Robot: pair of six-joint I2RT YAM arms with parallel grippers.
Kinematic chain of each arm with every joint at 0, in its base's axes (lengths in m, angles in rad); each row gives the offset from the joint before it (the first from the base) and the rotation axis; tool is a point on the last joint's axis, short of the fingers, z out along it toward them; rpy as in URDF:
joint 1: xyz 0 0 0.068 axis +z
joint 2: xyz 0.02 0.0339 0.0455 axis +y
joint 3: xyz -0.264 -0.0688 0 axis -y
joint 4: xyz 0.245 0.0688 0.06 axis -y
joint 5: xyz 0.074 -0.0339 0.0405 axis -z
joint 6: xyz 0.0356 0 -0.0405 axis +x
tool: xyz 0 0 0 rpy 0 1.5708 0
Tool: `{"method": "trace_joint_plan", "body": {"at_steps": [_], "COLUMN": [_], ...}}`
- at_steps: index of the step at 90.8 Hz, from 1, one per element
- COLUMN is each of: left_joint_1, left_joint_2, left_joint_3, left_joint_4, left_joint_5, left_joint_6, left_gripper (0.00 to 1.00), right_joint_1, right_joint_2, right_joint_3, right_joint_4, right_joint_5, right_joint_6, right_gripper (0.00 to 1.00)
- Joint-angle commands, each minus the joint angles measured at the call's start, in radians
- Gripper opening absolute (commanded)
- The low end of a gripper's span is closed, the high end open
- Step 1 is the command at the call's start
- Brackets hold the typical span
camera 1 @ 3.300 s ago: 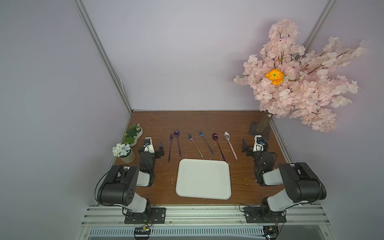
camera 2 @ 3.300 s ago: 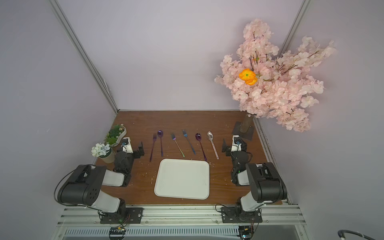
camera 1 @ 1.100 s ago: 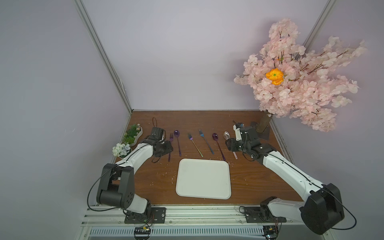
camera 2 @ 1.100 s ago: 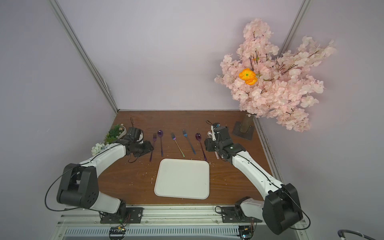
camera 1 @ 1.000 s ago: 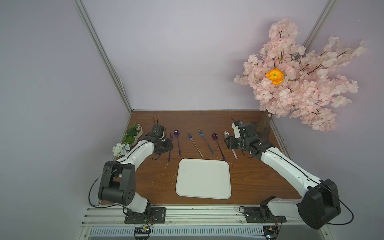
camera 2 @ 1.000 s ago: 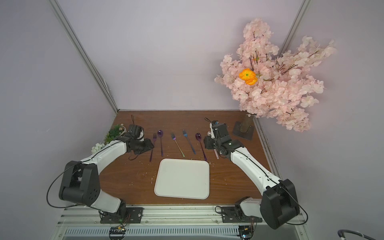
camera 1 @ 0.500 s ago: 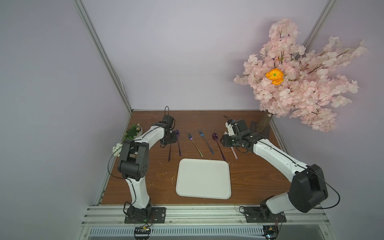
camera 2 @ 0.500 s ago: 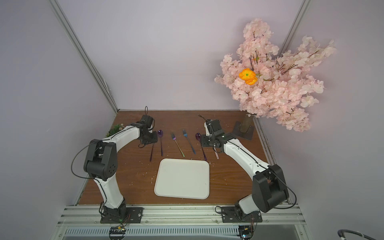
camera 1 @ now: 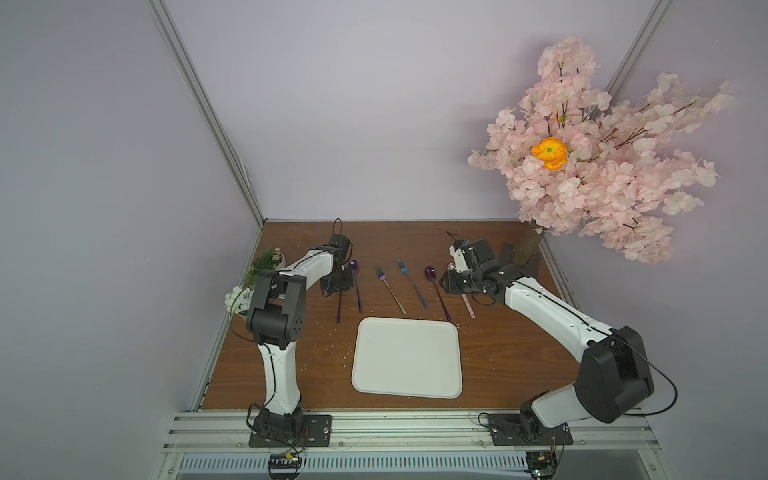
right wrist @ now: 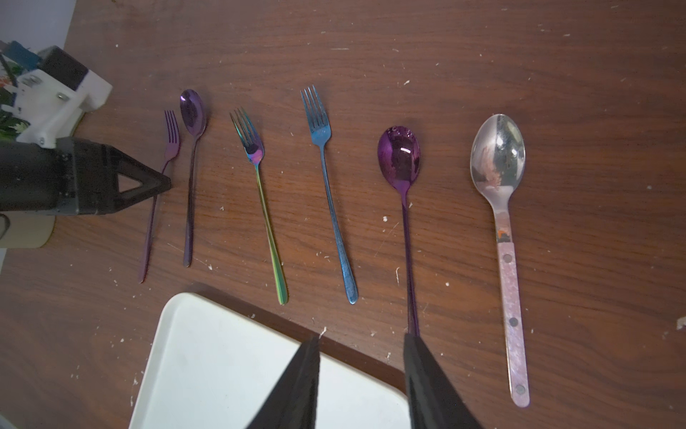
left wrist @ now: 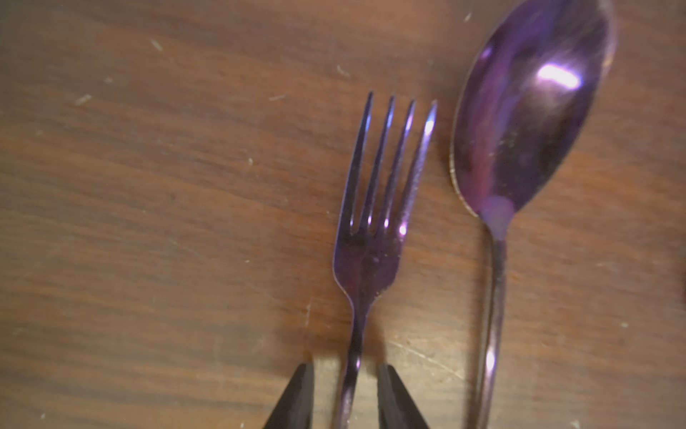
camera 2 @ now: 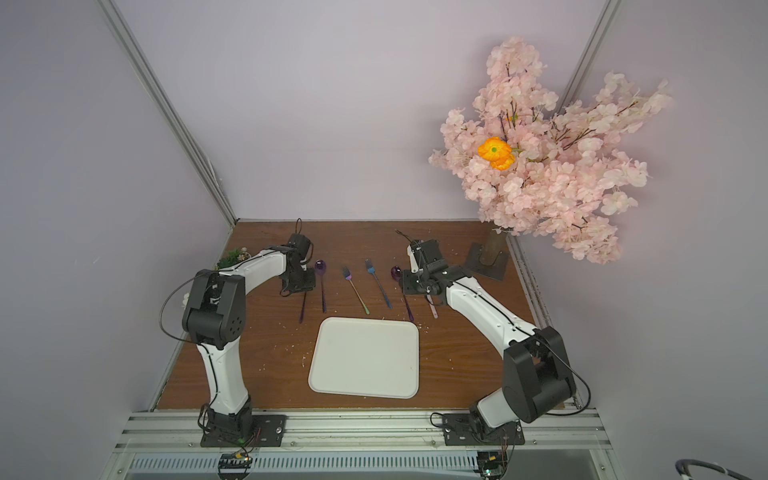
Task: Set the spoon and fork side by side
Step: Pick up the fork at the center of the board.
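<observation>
Left pincer [left wrist: 347, 367]: jaws partly open, straddling the neck of the purple fork [left wrist: 365, 260], with a gap showing on either side. Nothing was gripped. Right pincer [right wrist: 362, 338]: jaws apart and empty, held clear above the right end of the cutlery row.

Bench [camera 1: 498, 345]: brown wood, littered with pale crumbs. Tray [camera 1: 407, 357]: white and bare, set midway along the front edge. Six utensils lay flat on the wood in a row between the tray and the far edge. From the right these were a silver spoon [right wrist: 497, 156] with a pink handle, a dark purple spoon [right wrist: 399, 156], a blue fork [right wrist: 326, 178], an iridescent fork [right wrist: 260, 178], a slim purple spoon [left wrist: 519, 122], and the purple fork nearest the left edge.

Assessment: early stage. No piece was lifted and no grasp was completed. The purple fork lay just beside the slim purple spoon, not touching it. Closing on the fork, taking a spoon and laying the two together were all outstanding. Which spoon was intended could not be determined.
</observation>
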Motion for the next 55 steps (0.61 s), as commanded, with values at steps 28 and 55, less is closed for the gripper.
{"method": "trace_joint_plan", "body": {"at_steps": [28, 55], "left_joint_1": [-0.006, -0.005], "left_joint_2": [0.051, 0.089], "left_joint_3": [0.057, 0.095], "left_joint_4": [-0.027, -0.026], "left_joint_5": [-0.046, -0.042], "left_joint_6": [0.032, 0.025], "left_gripper": [0.25, 0.20], "right_joint_1": [0.005, 0.004], "right_joint_2": [0.006, 0.005], "right_joint_3": [-0.014, -0.018], "right_joint_4": [0.020, 0.014], "right_joint_5": [-0.024, -0.035], "right_joint_6": [0.002, -0.015], "right_gripper": [0.39, 0.38]}}
